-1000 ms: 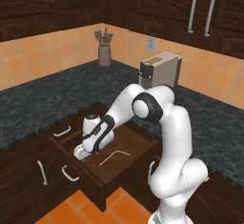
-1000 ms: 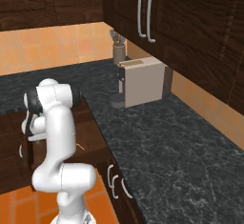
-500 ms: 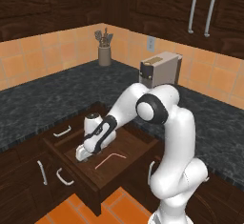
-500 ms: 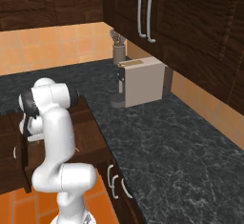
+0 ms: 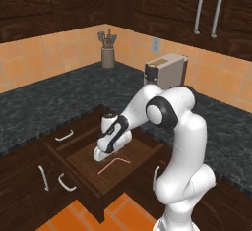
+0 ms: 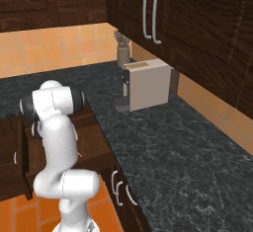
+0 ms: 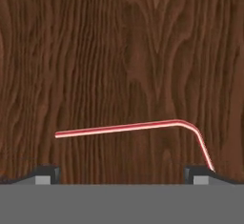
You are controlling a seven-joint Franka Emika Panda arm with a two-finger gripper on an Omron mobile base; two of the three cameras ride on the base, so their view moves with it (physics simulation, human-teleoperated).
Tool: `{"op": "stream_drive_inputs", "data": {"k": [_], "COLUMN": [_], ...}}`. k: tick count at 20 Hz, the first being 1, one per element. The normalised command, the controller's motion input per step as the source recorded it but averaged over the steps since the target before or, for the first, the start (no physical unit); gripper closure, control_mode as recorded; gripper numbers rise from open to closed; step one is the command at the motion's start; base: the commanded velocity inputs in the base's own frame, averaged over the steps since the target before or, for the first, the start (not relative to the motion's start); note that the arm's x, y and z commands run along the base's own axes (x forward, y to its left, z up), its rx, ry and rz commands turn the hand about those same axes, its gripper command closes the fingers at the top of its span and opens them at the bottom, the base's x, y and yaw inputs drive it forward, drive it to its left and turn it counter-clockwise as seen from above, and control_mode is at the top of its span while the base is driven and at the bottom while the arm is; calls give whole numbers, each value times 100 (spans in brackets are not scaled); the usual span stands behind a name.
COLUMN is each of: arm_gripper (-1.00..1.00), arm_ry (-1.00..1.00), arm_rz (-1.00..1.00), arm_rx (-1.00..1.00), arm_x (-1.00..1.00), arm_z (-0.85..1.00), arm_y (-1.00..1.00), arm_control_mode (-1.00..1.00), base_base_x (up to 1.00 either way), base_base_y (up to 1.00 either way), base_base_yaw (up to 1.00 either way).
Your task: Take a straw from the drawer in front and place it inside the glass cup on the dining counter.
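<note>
Three cameras on one drawer corner

The left base view looks forward and down from behind the arm, taking in the open drawer [image 5: 106, 168] and coffee machine [image 5: 166, 71]. The right base view faces the same machine and utensil holder [image 6: 122, 53] from the other side. The hand view looks straight down, close, at the drawer floor and straw [image 7: 133, 128].

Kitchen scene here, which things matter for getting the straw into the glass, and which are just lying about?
Part of the job:
- straw, lying flat on the drawer floor
- drawer, pulled open
- end effector, open, poised above the straw

Just lying about:
- coffee machine
- utensil holder
- upper cabinet handles
</note>
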Motion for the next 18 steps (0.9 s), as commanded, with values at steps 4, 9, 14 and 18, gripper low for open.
{"op": "stream_drive_inputs", "data": {"k": [4, 9, 14, 18], "arm_gripper": [-100, -100, -100, -100], "arm_ry": [0, 2, 3, 0], "arm_rz": [9, 9, 8, 5], "arm_rx": [0, 0, 0, 0], "arm_x": [7, 25, 11, 27], "arm_z": [-1, -15, -41, -31], "arm_y": [-47, -36, -11, -1], "arm_control_mode": [-100, -100, -100, -100], "base_base_x": [0, 0, 0, 0], "base_base_y": [0, 0, 0, 0], "base_base_yaw": [0, 0, 0, 0]}}
